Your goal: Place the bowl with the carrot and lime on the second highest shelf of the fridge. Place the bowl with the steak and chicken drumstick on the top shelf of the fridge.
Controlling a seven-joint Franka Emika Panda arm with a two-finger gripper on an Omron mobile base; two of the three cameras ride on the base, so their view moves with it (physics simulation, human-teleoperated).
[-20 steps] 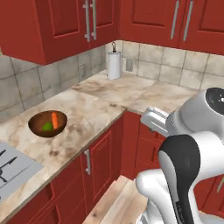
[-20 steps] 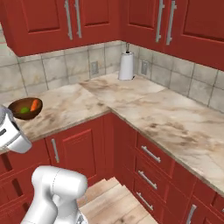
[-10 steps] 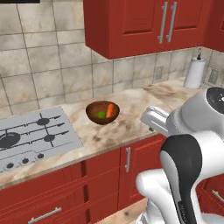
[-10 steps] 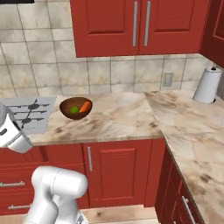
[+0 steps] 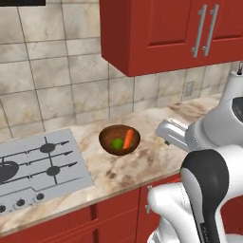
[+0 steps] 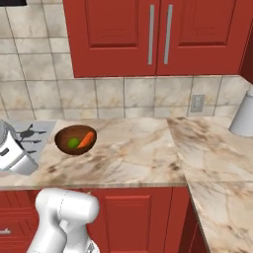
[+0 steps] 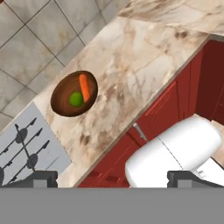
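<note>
The dark-brown wooden bowl (image 5: 105,139) (image 6: 61,140) (image 7: 61,99) with the carrot (image 5: 128,138) (image 6: 87,140) (image 7: 84,87) and lime (image 5: 116,143) (image 6: 73,143) (image 7: 76,99) stands on the marble counter (image 5: 142,166), just right of the stove. My gripper (image 7: 116,179) is open, its fingertips (image 7: 41,177) wide apart with nothing between them. It hangs off the counter's front edge, apart from the bowl. The hand (image 5: 172,134) sits right of the bowl in the left base view. The fridge, its shelves and the bowl with the steak and chicken drumstick are out of view.
A grey gas stove (image 5: 38,163) (image 7: 26,148) lies left of the bowl. Red wall cabinets (image 6: 158,34) hang over the counter, which turns a corner at the right. A white paper-towel roll (image 6: 243,116) stands there. Red base cabinets (image 7: 175,105) run below the counter.
The base has turned, so the whole scene has swung: the bowl now sits near the middle and closer, and the stove has come into sight. The gripper stays open.
</note>
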